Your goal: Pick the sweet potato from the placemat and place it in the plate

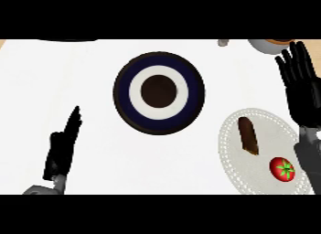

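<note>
Brown and untouched, the sweet potato (pixel 248 135) lies on the pale placemat (pixel 237 151) at the near right, beside a tomato (pixel 282 168). Nothing of the task is done yet: the plate (pixel 159 93), dark-rimmed, sits further left on the white surface (pixel 55 91) with nothing in it. Right hand (pixel 303 87) hovers just right of the placemat, fingers straight and spread, holding nothing. Left hand (pixel 63 144) rests at the near left, fingers straight. Grasp, carry and placing all remain.

I'm seeing the white counter (pixel 55 91) carrying a dark blue-and-white plate (pixel 159 93) at its middle. A pale round placemat (pixel 238 160) is lying near right, while a cup (pixel 264 45) is sitting at the far right edge.
</note>
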`<action>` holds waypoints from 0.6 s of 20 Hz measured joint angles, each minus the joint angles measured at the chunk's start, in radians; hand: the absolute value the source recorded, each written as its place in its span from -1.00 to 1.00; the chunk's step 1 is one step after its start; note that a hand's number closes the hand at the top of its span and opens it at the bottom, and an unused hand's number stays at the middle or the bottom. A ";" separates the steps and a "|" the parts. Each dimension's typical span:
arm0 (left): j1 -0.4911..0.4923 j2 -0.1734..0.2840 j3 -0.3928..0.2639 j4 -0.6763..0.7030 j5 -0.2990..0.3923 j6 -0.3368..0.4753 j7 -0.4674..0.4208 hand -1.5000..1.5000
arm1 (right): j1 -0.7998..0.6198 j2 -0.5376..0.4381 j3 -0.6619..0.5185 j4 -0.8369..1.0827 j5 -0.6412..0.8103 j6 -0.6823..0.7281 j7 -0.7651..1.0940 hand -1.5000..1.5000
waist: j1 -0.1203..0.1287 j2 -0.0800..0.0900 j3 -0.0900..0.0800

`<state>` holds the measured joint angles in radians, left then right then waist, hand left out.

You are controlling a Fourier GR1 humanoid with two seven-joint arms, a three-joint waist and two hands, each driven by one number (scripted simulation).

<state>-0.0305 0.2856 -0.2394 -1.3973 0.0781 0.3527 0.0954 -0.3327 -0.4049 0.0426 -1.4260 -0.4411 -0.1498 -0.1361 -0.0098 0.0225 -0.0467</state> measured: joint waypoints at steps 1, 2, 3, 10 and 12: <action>-0.002 -0.003 -0.001 0.004 -0.004 0.001 -0.005 0.00 | -0.002 0.005 0.007 -0.003 0.012 -0.012 0.003 -1.00 | 0.002 -0.005 0.010; -0.001 0.009 0.006 0.011 -0.007 -0.010 -0.025 0.00 | -0.007 0.007 0.010 -0.007 0.022 -0.027 0.015 -1.00 | 0.004 -0.009 0.018; 0.005 0.030 0.014 0.005 -0.015 -0.015 -0.043 0.00 | -0.006 0.015 0.017 -0.018 0.034 -0.048 0.022 -1.00 | 0.007 -0.013 0.024; 0.025 0.175 0.074 -0.040 -0.054 -0.058 -0.131 0.00 | 0.062 0.006 0.073 -0.032 0.322 -0.335 -0.037 -1.00 | 0.002 -0.029 0.038; 0.043 0.192 0.083 -0.049 -0.049 -0.072 -0.147 0.00 | 0.111 0.058 0.099 -0.058 0.412 -0.460 -0.102 -1.00 | 0.001 -0.031 0.041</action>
<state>0.0128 0.4774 -0.1566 -1.4468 0.0293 0.2809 -0.0520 -0.2218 -0.3466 0.1413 -1.4843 -0.0296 -0.6097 -0.2382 -0.0089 -0.0089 -0.0059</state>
